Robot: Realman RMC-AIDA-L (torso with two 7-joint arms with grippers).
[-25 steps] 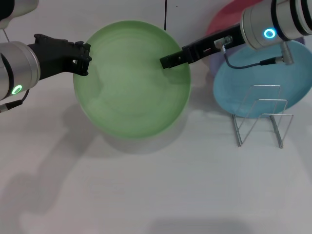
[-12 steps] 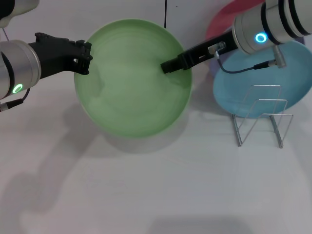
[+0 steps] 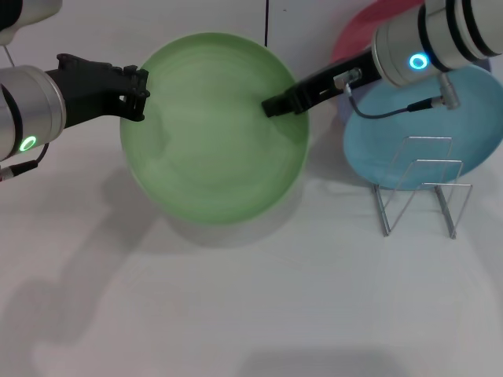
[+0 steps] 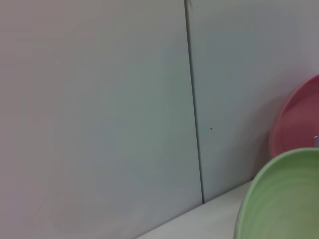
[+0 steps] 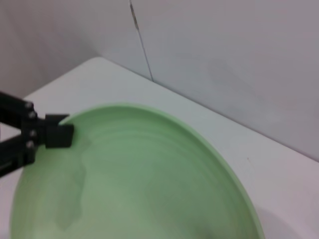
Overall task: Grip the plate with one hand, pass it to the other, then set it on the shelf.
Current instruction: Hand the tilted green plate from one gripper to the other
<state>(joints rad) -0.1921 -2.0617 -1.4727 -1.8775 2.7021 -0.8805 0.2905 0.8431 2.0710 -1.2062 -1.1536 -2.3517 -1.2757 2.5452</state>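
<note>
Green-ringed left gripper is seen at the far left, clamped on the left rim of the plate, which is held up off the white table; its shadow is cast below. In the right wrist view the same left gripper is seen pinching that rim. Bare table lies in front of and below the plate. At the plate's right edge the blue-ringed right gripper is placed over the rim; whether it is apart or together cannot be told. Just right, a teal-blue plate stands on the shelf, with a pink plate behind.
</note>
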